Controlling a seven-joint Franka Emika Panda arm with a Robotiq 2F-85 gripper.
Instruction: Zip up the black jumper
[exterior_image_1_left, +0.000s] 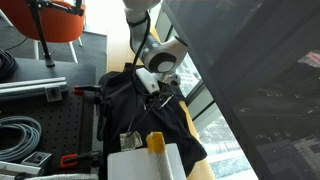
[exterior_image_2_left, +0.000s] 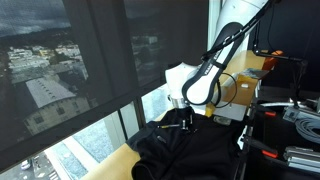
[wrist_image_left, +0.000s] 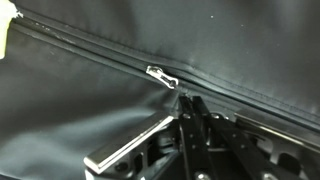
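The black jumper lies crumpled on the table by the window and shows in both exterior views. In the wrist view its fabric fills the frame, with the zip line running from upper left to right. The silver zipper pull sits mid-frame on that line. My gripper is down on the jumper with its fingers nearly closed at the end of the pull tab. It also shows in both exterior views, low over the jumper's upper part.
A yellow object and a white box sit at the jumper's near end. Red clamps and coiled cables lie on the perforated table. An orange chair stands behind. A window runs alongside.
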